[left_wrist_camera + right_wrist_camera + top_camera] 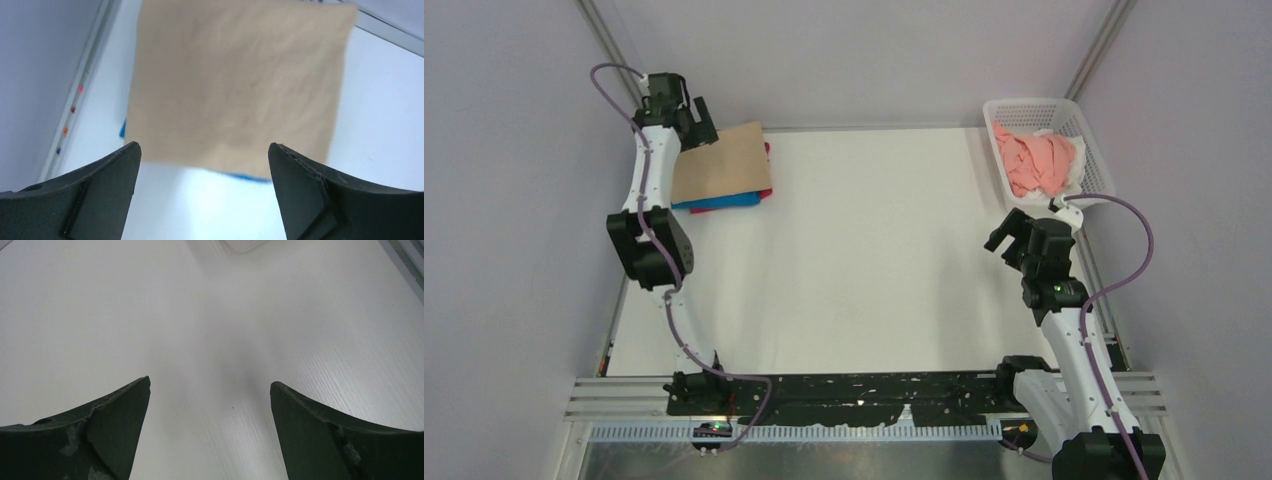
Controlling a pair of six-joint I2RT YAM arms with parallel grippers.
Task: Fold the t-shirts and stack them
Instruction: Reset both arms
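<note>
- The left gripper (203,145) hovers over the far left corner of the table (874,250), its fingers spread wide with nothing between them.
- Directly below it lies the tan t-shirt (724,160), folded flat into a neat rectangle on top of the stack.
- A blue t-shirt (716,203) and a magenta t-shirt (765,193) peek out from under the tan one's near and right edges.
- The right gripper (210,381) is also spread wide and empty, hanging over bare table just in front of the white basket (1024,105).
- In that basket sit a crumpled salmon-pink t-shirt (1036,162) and a white t-shirt (1079,160), not yet folded.
- The step in hand looks like the end of placing the tan shirt.
- To do it well, the left arm should rise straight up, so that neither finger snags the cloth or drags the fold askew.
- The right arm is well placed to fetch next; it should pinch one layer of the salmon-pink shirt near its top.
- It should then lift high enough to clear the basket's wall without tipping the light basket.
</note>
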